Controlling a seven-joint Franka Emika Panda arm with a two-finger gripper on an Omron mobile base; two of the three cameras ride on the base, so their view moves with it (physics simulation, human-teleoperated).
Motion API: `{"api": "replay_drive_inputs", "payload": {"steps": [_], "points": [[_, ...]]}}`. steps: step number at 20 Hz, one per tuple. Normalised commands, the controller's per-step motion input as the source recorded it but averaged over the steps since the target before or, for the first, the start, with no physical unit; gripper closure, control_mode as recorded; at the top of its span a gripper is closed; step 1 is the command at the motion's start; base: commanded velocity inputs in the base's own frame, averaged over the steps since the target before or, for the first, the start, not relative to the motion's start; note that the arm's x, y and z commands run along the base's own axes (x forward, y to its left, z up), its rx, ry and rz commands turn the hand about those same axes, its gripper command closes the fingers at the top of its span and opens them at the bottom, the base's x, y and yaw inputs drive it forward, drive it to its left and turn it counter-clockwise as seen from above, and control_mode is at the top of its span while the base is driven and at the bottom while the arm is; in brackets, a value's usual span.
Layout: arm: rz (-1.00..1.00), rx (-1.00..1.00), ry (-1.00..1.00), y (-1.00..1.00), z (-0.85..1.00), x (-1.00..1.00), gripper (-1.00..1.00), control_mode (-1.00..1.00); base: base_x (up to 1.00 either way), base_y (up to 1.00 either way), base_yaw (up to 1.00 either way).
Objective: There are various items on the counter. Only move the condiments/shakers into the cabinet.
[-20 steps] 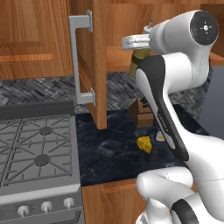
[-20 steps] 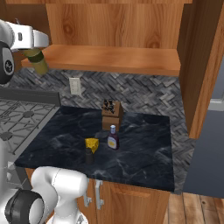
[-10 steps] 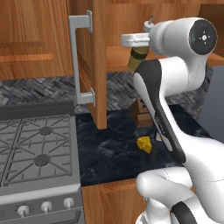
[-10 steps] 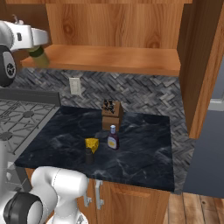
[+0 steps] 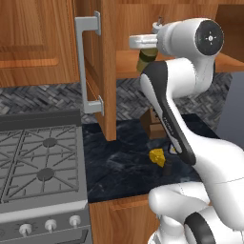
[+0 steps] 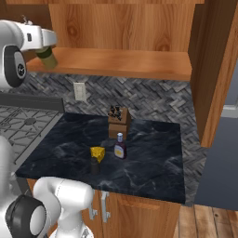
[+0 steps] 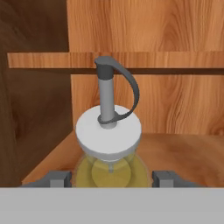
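My gripper is shut on the tall yellow-olive bottle, whose pale cap and grey nozzle rise in front of the hand. The bottle hangs at the front left edge of the wall cabinet's wooden shelf, about level with it. In the right base view the bottle is tilted under the hand. On the dark counter stand the small black shaker and the dark-purple bottle with the pale cap.
The cabinet door stands open to the left of the hand, its grey handle facing out. A yellow cheese wedge and a brown knife block sit on the counter. The gas stove lies left.
The hand has lifted the bottle a little and carried it closer to the shelf's edge. Nothing on the counter has moved.
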Motion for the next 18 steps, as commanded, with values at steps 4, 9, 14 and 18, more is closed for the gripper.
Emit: {"api": "replay_drive_inputs", "payload": {"steps": [4, 9, 14, 18], "points": [[0.00, 0.00, 0.00, 0.00, 0.00, 0.36, 1.00, -1.00, 0.00, 0.00, 0.00], [0.00, 0.00, 0.00, 0.00, 0.00, 0.56, 1.00, -1.00, 0.00, 0.00, 0.00], [0.00, 0.00, 0.00, -0.08, 0.00, 0.64, 1.00, -1.00, 0.00, 0.00, 0.00], [0.00, 0.00, 0.00, -0.08, -0.12, 0.60, 1.00, -1.00, 0.00, 0.00, 0.00]]}}
